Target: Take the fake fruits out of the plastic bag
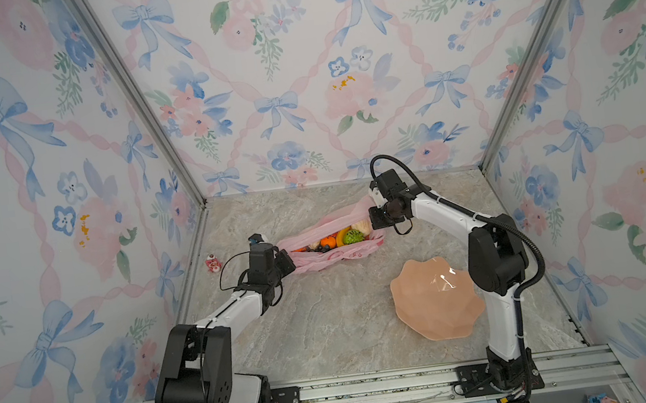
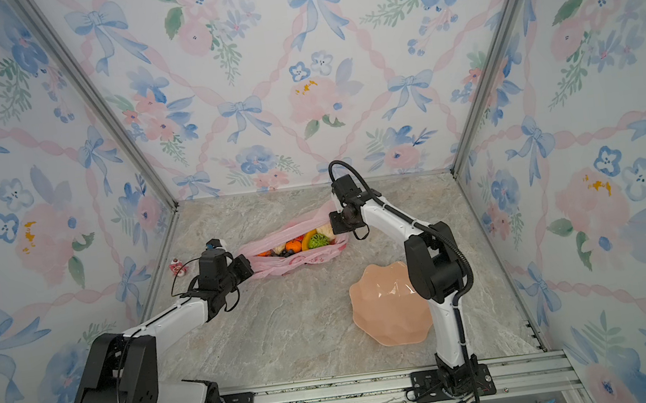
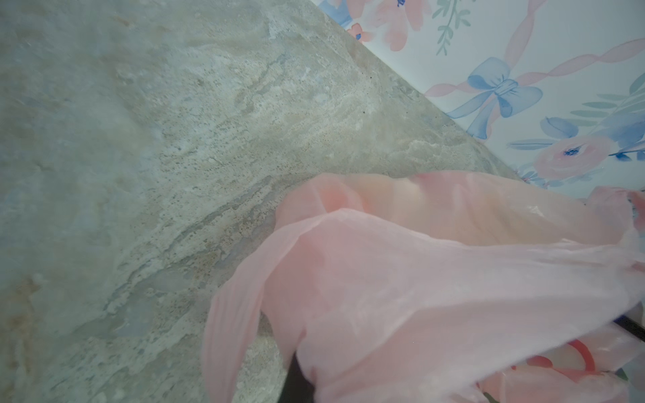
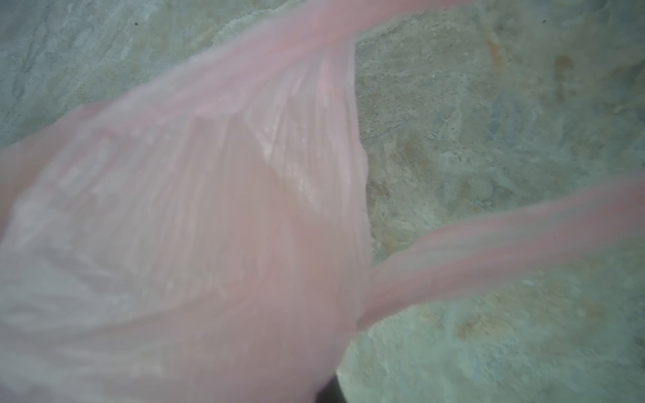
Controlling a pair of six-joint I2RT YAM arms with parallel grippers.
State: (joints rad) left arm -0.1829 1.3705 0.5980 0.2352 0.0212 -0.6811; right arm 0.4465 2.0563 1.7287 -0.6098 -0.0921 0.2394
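Plastic bag (image 3: 419, 279) fills both wrist views; left gripper (image 1: 287, 260) and right gripper (image 1: 373, 216) clamp its opposite ends; fake fruits (image 1: 338, 238) all inside, none out yet.

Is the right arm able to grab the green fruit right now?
Probably not yet. The right gripper is shut on one end of the plastic bag, so it's busy. The green fruit lies uncovered in the open mouth nearby; it would have to let go first.
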